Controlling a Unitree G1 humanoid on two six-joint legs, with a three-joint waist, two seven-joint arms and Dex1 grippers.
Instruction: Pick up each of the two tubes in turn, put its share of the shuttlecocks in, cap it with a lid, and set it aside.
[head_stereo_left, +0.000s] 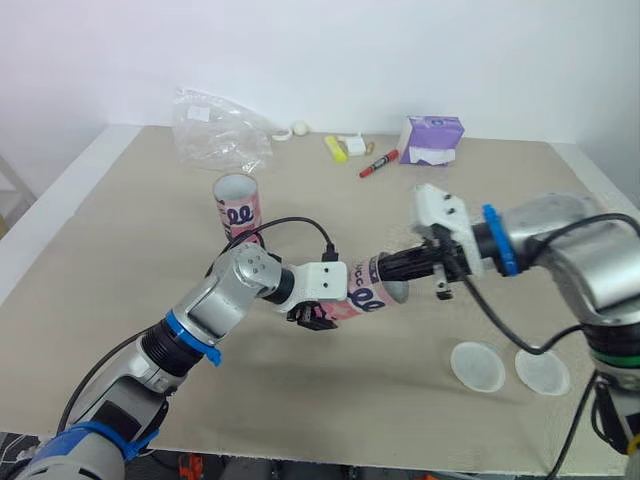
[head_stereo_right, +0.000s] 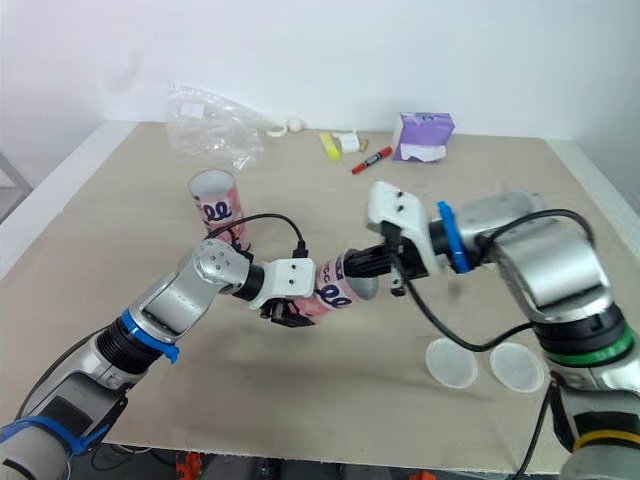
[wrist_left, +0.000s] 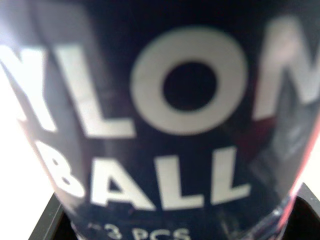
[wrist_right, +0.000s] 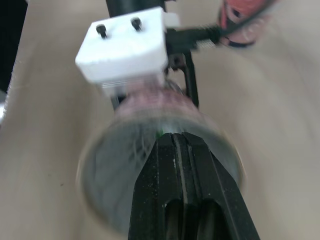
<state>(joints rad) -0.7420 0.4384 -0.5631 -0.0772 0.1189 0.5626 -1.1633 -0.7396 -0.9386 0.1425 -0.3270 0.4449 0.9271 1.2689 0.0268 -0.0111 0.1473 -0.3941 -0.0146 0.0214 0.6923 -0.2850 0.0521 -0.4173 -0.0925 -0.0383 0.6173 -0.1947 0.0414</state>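
The tube (head_stereo_left: 362, 296) hangs over the tabletop (head_stereo_left: 120, 230), tilted mouth end up, with its long axis running left to right and its open mouth turned toward the robot's right. The left end effector (head_stereo_left: 316, 312) is clamped around it. The right end effector (wrist_right: 181, 139), fingers pressed together, sits right at that mouth, in line with the axis. Pale netting inside looks like a shuttlecock (wrist_right: 131, 149). A second tube (head_stereo_left: 237, 205) stands upright farther back, and two lids (head_stereo_left: 477, 365) lie near the right arm.
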